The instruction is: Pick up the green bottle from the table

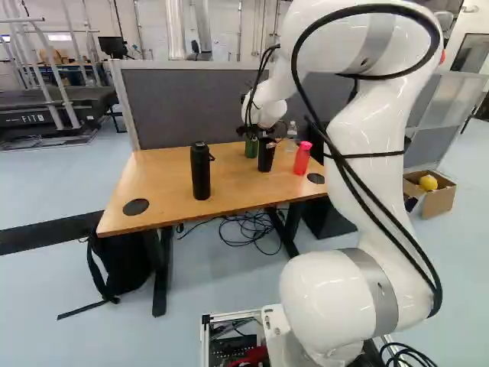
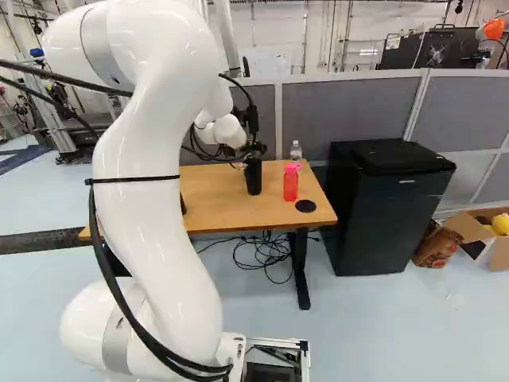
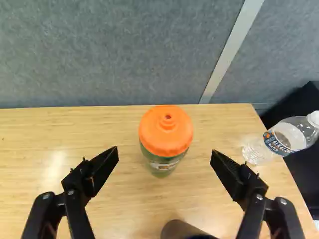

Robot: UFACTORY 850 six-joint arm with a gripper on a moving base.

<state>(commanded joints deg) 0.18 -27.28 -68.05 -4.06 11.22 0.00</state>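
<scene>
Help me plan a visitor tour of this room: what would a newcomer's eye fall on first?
Probably the big white arm, which looms large in both base views and reaches over the wooden table. In the wrist view, the vivid orange cap on the green bottle stands out, ahead of the open gripper. Next, perhaps, the bright red bottle near the table's right end in the right base view.
</scene>
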